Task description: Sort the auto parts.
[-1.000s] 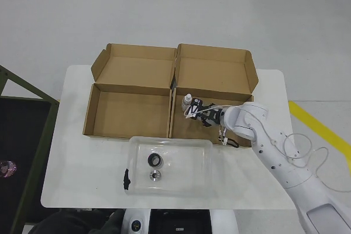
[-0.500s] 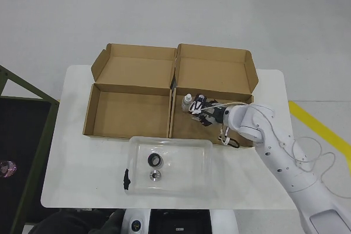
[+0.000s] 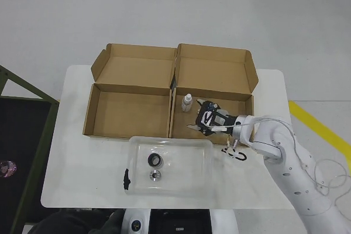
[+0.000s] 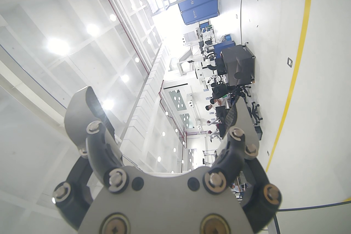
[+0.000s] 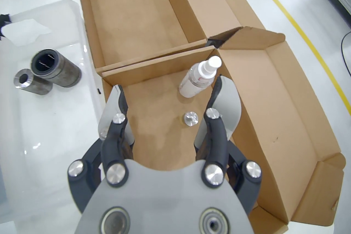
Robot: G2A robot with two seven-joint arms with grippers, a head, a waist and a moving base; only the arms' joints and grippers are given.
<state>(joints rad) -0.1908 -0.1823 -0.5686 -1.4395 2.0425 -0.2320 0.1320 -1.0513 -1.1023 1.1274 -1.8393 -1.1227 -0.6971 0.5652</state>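
Through my right wrist camera I look along my right pincer. Its two fingers are spread wide with nothing between them but the floor of the right box. On that floor lies a small silver disc, and a little beyond it stands a white spray bottle, tilted in the picture. Disc and bottle are near each other but apart, and neither finger touches either one.

From above, my right pincer lies over the place where the disc rests. The spray bottle stands in the 10 o'clock corner of the right box, just beside the wall shared with the left box. The left box has a bare floor.

At 6 o'clock of the boxes a clear tray sits on the white table. It holds two metal cylinders, a wide sleeve and a narrow sleeve at its 6 o'clock. My right wrist shows that the wide sleeve and the narrow sleeve are hollow and lie side by side in the clear tray.

My right arm enters from 4 o'clock of the table and crosses the right box's near wall, its pincer pointing toward 10 o'clock.

My left pincer is released too, its fingers apart and aimed up at the hall's ceiling lights.
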